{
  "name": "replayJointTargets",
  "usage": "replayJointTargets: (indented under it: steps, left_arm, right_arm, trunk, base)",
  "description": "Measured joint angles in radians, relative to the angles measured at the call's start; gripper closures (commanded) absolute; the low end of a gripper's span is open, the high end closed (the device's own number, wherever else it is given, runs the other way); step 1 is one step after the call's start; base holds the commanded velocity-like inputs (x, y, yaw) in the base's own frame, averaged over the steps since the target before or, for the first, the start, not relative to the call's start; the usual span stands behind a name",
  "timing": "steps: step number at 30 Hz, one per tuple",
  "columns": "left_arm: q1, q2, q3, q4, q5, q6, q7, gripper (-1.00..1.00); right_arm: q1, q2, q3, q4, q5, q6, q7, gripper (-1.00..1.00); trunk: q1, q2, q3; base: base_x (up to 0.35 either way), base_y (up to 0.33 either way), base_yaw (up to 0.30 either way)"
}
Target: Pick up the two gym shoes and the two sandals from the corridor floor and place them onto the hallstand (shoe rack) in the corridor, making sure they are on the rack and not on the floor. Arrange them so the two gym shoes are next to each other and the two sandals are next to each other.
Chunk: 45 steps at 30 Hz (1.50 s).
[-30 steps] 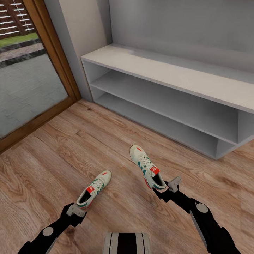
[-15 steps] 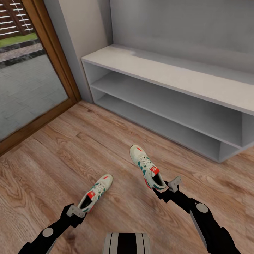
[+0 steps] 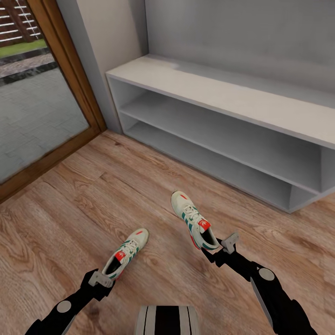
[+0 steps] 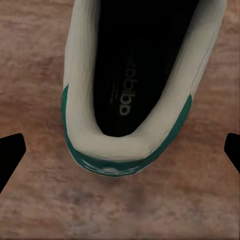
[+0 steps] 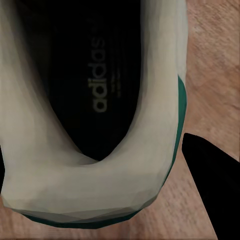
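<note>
Light was even and soft, a flat simulator render without glare. The brightest area was the hallstand's top in the head view. Faint shadows lay inside the hallstand (image 3: 218,139) shelves and under each gym shoe (image 3: 126,256). Both wrist views were blurred and coarse, the shoe interiors nearly black.

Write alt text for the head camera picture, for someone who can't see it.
One white gym shoe sits at the left gripper on a wood-plank floor, and another is held above it by the right gripper. Beyond them, a low white shoe rack with two open shelves stands against a grey wall, beside a glass door.
</note>
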Motion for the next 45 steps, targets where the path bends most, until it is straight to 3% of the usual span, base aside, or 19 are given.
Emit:
replayJointTargets:
  steps: [24,45]
  left_arm:
    - [0.0,0.004,0.002,0.0,0.0,0.0,0.001,-1.0]
    - [0.0,0.006,0.002,0.0,0.0,0.0,0.0,-1.0]
  right_arm:
    - [0.0,0.0,0.0,0.0,-0.001,0.0,0.0,1.0]
    - [0.0,0.0,0.0,0.0,-0.001,0.0,0.0,1.0]
  trunk:
    - [0.0,0.0,-0.004]
    - [0.0,0.0,0.001]
  base:
    - [0.033,0.0,0.0]
    - [0.013,0.0,-0.079]
